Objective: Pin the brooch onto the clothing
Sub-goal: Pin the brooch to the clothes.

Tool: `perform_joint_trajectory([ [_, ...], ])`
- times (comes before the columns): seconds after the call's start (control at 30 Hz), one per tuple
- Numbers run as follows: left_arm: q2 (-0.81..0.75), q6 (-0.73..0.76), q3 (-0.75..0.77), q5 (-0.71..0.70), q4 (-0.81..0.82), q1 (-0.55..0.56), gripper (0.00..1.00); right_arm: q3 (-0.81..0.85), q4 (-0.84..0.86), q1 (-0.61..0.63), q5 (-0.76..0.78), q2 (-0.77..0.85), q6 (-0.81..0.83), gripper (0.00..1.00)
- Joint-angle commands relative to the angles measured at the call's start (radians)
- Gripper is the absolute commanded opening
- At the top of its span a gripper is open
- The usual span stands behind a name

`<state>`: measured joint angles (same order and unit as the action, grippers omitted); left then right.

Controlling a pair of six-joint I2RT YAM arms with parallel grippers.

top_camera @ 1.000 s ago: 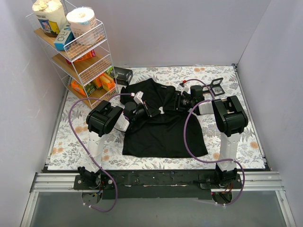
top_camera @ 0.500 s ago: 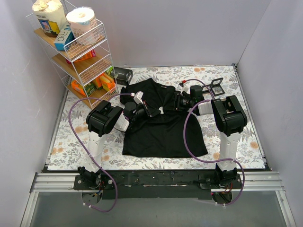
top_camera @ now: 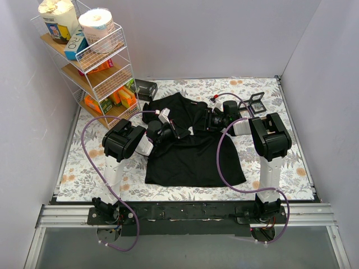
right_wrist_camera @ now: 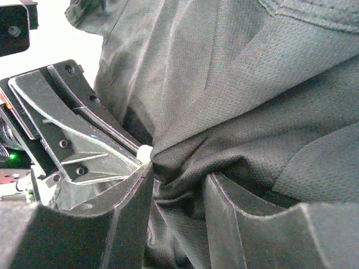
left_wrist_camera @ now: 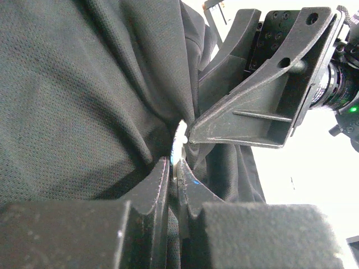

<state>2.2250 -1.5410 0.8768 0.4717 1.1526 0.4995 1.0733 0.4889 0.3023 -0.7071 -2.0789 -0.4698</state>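
Note:
The clothing [top_camera: 193, 162], a black T-shirt, lies on the floral cloth, and both grippers meet at its chest. My left gripper [top_camera: 180, 132] [left_wrist_camera: 175, 165] is shut on the thin silver edge of the brooch [left_wrist_camera: 179, 140], which presses into bunched fabric [left_wrist_camera: 84, 84]. From the right wrist the brooch [right_wrist_camera: 144, 151] is a pale dot at the left arm's fingers [right_wrist_camera: 84, 140]. My right gripper [top_camera: 203, 124] [right_wrist_camera: 176, 179] stands open, its jaws astride a raised fold of the shirt [right_wrist_camera: 252, 73]. One of its fingers [left_wrist_camera: 252, 112] nearly touches the brooch.
A wire shelf [top_camera: 95, 61] with paper rolls and boxes stands at the back left. A dark box [top_camera: 147, 88] lies beside it. Small black frame boxes [top_camera: 256, 102] sit behind the right arm. Grey walls close in three sides of the floral cloth [top_camera: 84, 168].
The right wrist has shifted slightly to the left and its jaws have narrowed a little. The left arm and the shirt have not visibly moved.

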Motion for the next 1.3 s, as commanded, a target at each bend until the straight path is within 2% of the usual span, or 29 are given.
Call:
perform_joint_trajectory([
  [0.0,-0.053,0.013,0.017,0.011,0.013,0.007,0.00,0.016,-0.067,0.015,0.055,-0.041,0.037,0.47],
  [0.27,-0.053,0.009,0.021,0.010,0.015,0.007,0.00,0.002,-0.061,0.021,0.060,-0.044,0.030,0.45],
  [0.53,-0.048,-0.008,0.021,0.005,-0.004,0.005,0.00,-0.024,-0.015,0.020,0.017,-0.026,0.003,0.53],
  [0.97,-0.027,-0.070,0.022,-0.025,-0.010,-0.003,0.00,-0.062,0.025,0.001,-0.009,-0.010,-0.039,0.52],
  [1.27,-0.010,-0.108,0.011,-0.027,0.007,-0.015,0.00,-0.079,0.045,-0.015,-0.020,-0.006,-0.052,0.55],
])
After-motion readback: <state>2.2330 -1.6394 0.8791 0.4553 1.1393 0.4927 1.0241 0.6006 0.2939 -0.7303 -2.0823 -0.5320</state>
